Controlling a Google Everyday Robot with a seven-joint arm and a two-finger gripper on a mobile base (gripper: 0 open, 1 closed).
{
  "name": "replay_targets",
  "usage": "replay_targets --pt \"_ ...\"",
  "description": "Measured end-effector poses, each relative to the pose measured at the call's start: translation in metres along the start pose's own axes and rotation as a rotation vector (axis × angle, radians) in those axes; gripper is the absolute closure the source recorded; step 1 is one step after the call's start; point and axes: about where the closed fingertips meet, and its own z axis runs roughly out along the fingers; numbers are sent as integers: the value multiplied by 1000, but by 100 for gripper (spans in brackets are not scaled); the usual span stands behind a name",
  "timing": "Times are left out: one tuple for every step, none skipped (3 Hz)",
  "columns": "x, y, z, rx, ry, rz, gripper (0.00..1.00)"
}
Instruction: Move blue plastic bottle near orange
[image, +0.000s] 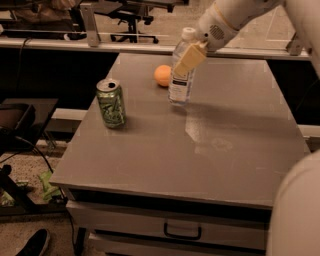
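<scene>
a grey, faintly glossy table (225, 150) fills the middle of the view, with a drawer and its dark handle (182, 232) below the front edge. behind the table a pale ledge (100, 47) runs across, and beyond it office chairs (132, 10) stand on a light floor. a dark shoe (35, 242) shows at the lower left corner, on the floor beside cables.

a green can (111, 103) stands upright toward the table's left side in the view, well apart from the other things. the orange (162, 75) lies farther back. the blue plastic bottle (180, 86) stands just beside it, on its right in the view; whether the two touch cannot be told. the bottle's long axis is close to vertical, white cap up, with the top leaning slightly to the right. its base is at the tabletop or just above it; which one cannot be told.

the white arm (225, 22) comes down from the upper right corner, slanting toward the table's back centre. the gripper (187, 60) sits at the bottle's upper half, below the cap, its jaws closed around the bottle, one tan finger (190, 56) lying aslant across the front.
</scene>
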Motion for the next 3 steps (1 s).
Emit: replay_targets --pt "-10 -20 16 2 -11 21 100" --pt "-15 -34 27 13 -8 28 100" --pt "-18 -43 34 47 23 11 85"
